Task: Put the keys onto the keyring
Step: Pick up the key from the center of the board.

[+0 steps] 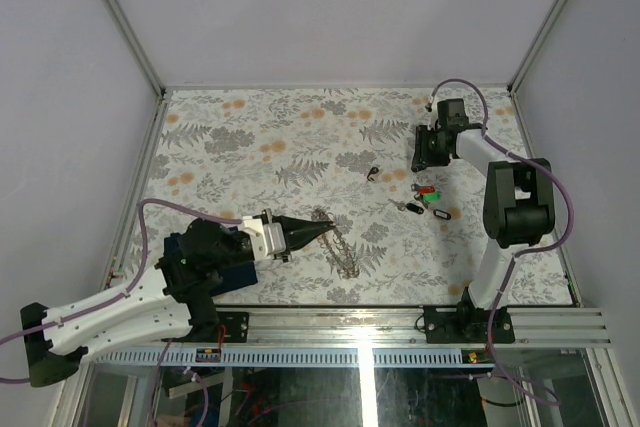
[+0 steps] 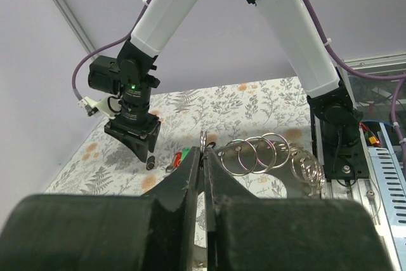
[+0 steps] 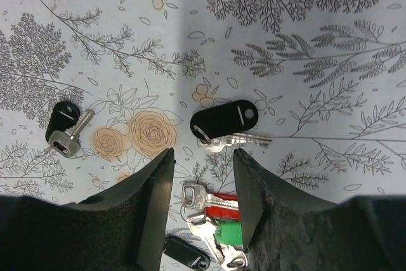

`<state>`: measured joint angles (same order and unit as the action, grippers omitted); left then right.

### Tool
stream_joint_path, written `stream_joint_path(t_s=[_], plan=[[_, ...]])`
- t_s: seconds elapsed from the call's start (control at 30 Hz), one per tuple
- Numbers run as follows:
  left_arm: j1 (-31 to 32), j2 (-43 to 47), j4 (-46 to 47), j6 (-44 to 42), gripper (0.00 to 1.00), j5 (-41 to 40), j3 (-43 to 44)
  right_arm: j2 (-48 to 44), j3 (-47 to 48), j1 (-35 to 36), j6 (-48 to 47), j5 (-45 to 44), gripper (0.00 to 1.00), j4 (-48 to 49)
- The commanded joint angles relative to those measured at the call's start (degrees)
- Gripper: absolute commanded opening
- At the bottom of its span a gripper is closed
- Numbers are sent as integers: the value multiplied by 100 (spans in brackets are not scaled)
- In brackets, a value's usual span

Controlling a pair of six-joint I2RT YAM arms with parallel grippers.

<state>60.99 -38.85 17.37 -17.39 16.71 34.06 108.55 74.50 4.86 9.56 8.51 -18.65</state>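
Note:
The keyring, a silvery chain of linked wire rings, hangs in the air over the floral table. My left gripper is shut on its end ring; in the left wrist view the fingers pinch one upright ring and the other rings trail to the right. Several keys with black, red and green tags lie near my right gripper. It is open and hovers over them. In the right wrist view a red-tagged key and a green-tagged key lie between the jaws, and a black-tagged key lies just ahead.
A lone black-tagged key lies off to the left, also seen in the top view. Another black tag lies under the jaws. A dark blue cloth sits under my left arm. Frame rails edge the table.

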Motion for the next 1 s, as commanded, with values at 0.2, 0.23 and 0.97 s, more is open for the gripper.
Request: stream_joint_path(t_s=[0.2, 0.23, 0.97], plan=[[-97, -91, 303, 43, 0, 159, 259, 552, 636, -82, -492, 421, 47, -318], [-96, -95, 308, 42, 0, 162, 259, 594, 672, -84, -520, 422, 47, -369], [-132, -106, 198, 11, 0, 184, 303, 849, 757, -100, -664, 520, 31, -493]])
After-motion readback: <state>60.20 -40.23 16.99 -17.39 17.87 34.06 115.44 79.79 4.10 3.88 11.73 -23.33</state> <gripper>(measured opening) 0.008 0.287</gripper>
